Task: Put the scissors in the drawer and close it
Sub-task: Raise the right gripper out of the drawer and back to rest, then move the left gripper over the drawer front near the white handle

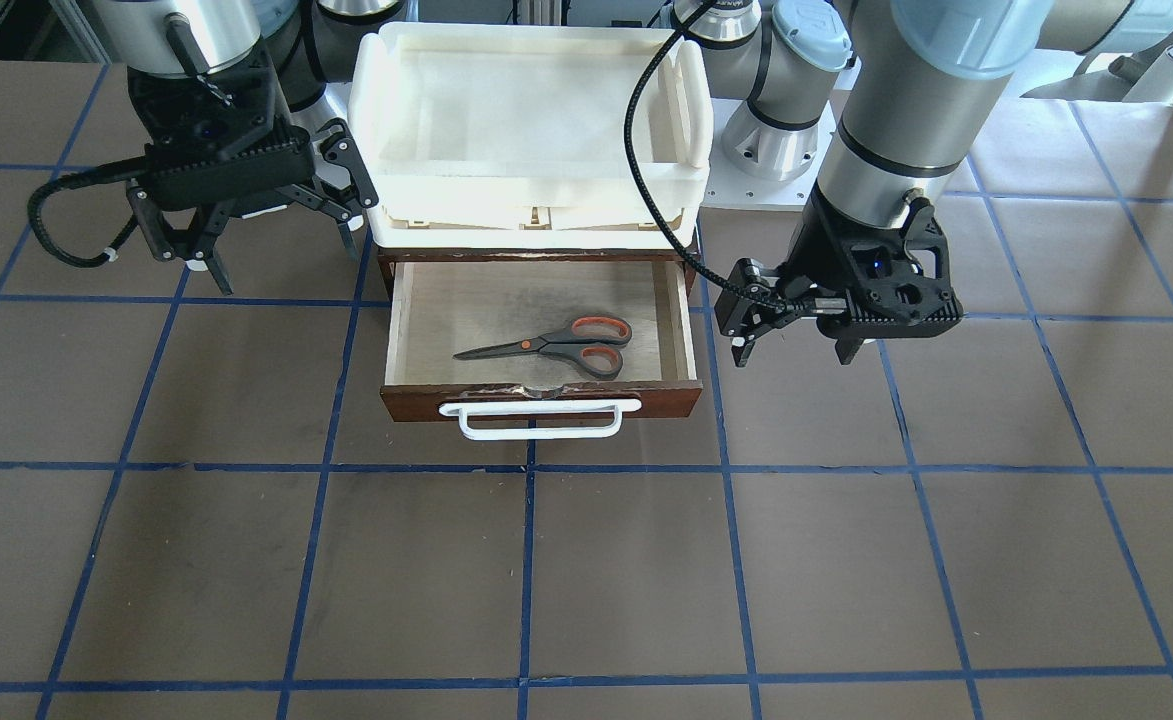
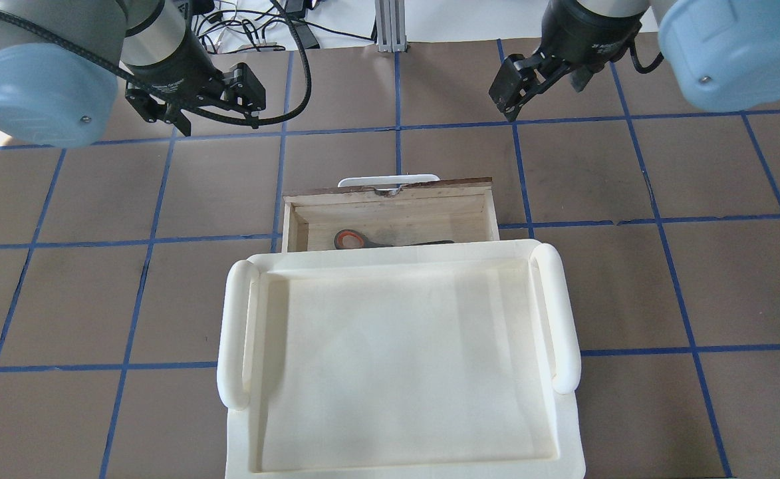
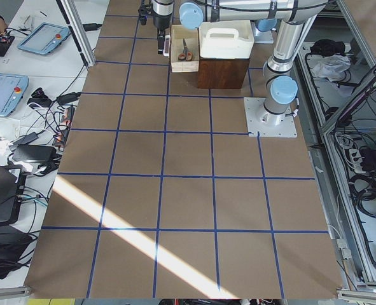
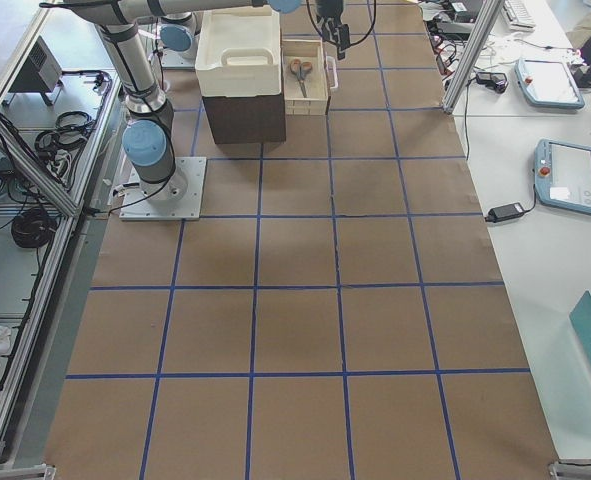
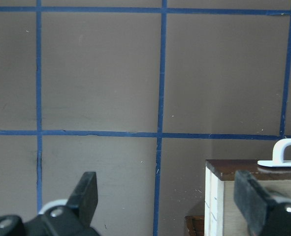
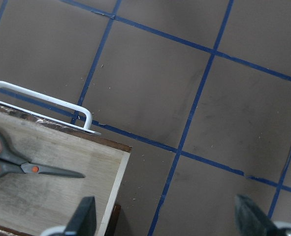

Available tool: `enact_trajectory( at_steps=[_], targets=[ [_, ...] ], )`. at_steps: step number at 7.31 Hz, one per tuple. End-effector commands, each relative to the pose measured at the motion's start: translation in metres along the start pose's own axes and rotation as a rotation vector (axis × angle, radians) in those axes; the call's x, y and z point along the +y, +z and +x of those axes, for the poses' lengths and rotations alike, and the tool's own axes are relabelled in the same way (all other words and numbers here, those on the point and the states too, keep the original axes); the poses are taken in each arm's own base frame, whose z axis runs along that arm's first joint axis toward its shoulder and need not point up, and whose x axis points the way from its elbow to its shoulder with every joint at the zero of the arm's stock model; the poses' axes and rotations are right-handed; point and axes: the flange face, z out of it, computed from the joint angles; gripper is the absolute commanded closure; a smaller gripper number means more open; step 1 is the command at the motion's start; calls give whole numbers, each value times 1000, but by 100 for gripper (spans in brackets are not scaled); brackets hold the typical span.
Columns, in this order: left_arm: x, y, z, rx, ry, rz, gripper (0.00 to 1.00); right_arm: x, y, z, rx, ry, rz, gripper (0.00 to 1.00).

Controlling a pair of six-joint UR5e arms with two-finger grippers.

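Where the scissors (image 1: 556,345) lie: flat on the floor of the open drawer (image 1: 683,330), loops toward my left fingers (image 5: 87,194), blade tips toward my right fingers (image 6: 84,216), touching no wall that I can make out.
Left fingers: spread wide, holding nothing; the drawer's front corner sits just below and beside one of them.
Right fingers: spread wide too and empty, hanging above the worktop (image 1: 246,560) off the drawer's other front corner.
Drawer: drawn well out of the dark cabinet (image 3: 222,75); I judge it a light, stiff plywood box that slides with a gentle push.
Where to press: the flat of the dark front, near its middle, by the white wire handle (image 1: 539,420). The wire looks thin and smooth, so fingers could skate off it. The front's top edge looks chipped at the middle, so I would stay below that.
Scissors on closing: light and loose, likely to slide a little if the drawer stops hard. They seem to lie below the rim, so they should clear.
Nearby: the cream tray (image 1: 531,190) sits on the cabinet behind the opening, so I should come in low from the front.
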Motion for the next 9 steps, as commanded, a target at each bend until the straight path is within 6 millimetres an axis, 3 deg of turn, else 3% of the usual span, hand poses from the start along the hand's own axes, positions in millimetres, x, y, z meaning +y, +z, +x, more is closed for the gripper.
enact_trajectory(
  at_steps=[1,4,6,9],
  targets=[
    [-7,28,28,22,8,-10,0,20,-10,31,45,203,-72,0],
    [-19,87,82,36,-28,18,0,27,-12,29,43,271,-92,0],
    [-23,115,115,32,9,5,0,28,-10,28,36,272,-96,0],
    [-18,158,142,11,-46,-47,0,33,-13,27,42,262,-94,0]
  ],
)
